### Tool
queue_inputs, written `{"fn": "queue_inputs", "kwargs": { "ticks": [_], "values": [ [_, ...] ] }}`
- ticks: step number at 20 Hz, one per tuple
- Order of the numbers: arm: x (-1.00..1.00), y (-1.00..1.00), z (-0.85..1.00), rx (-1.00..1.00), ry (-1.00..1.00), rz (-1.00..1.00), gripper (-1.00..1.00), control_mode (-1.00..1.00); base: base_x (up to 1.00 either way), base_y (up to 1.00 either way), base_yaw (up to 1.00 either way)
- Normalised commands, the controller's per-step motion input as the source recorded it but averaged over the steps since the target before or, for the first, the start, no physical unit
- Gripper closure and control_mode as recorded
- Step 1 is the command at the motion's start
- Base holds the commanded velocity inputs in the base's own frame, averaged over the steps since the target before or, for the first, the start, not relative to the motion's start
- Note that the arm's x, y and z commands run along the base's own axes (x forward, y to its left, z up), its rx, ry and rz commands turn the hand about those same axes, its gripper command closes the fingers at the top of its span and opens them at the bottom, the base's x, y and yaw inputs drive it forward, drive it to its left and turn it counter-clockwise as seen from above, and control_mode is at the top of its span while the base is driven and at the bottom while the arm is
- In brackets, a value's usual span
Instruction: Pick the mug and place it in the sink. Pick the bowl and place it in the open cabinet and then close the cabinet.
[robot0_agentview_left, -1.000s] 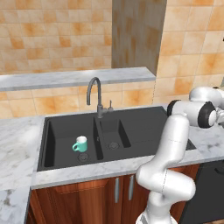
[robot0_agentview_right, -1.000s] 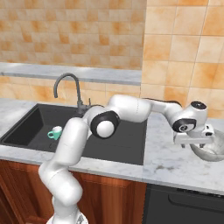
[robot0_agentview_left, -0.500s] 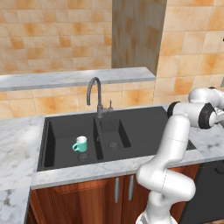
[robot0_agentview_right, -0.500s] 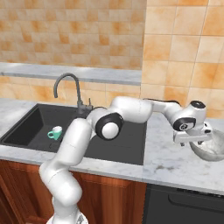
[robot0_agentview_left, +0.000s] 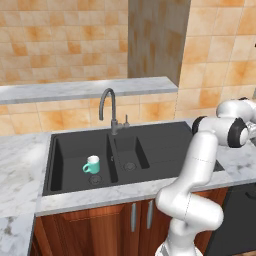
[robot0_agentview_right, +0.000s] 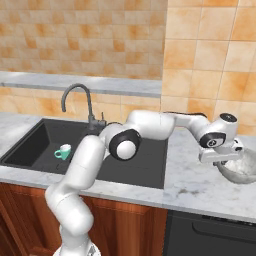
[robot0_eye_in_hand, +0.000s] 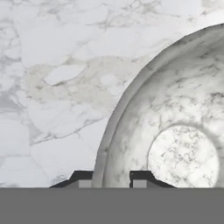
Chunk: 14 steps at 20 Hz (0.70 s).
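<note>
The grey speckled bowl (robot0_agentview_right: 241, 170) sits on the marble counter at the far right. In the hand view the bowl (robot0_eye_in_hand: 175, 109) curves across the right half. My gripper (robot0_agentview_right: 223, 159) is down at its left rim. The gripper (robot0_eye_in_hand: 110, 178) has its two dark fingertips (robot0_eye_in_hand: 139, 177) apart, one on each side of the rim, not yet shut on it. The teal mug (robot0_agentview_left: 92, 164) stands upright in the left basin of the black sink (robot0_agentview_left: 167, 146); from the right I see the mug (robot0_agentview_right: 63, 151) in the sink (robot0_agentview_right: 30, 141) too. The cabinet is out of view.
A grey gooseneck tap (robot0_agentview_left: 108, 107) rises behind the sink's divider. A marble ledge (robot0_agentview_left: 75, 89) runs along the tiled wall. Orange-brown doors (robot0_agentview_left: 115, 225) sit under the sink, and a dark appliance front (robot0_agentview_right: 210, 235) sits under the counter near the bowl.
The gripper's fingers have come down around the bowl's rim. The bowl and the mug stay where they were.
</note>
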Motion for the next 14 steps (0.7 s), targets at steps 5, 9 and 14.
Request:
{"fn": "queue_inputs", "kwargs": {
  "ticks": [5, 9, 14],
  "values": [
    [-0.54, 0.69, 0.24, 0.0, -0.02, 0.07, 1.0, -1.0, 0.0, 0.0, 0.0],
    [-0.31, 1.0, 0.75, -0.05, 0.07, 0.24, 1.0, -1.0, 0.0, 0.0, 0.0],
    [-0.17, 1.0, 0.99, -0.24, 0.0, 0.34, 1.0, -1.0, 0.0, 0.0, 0.0]
  ]
}}
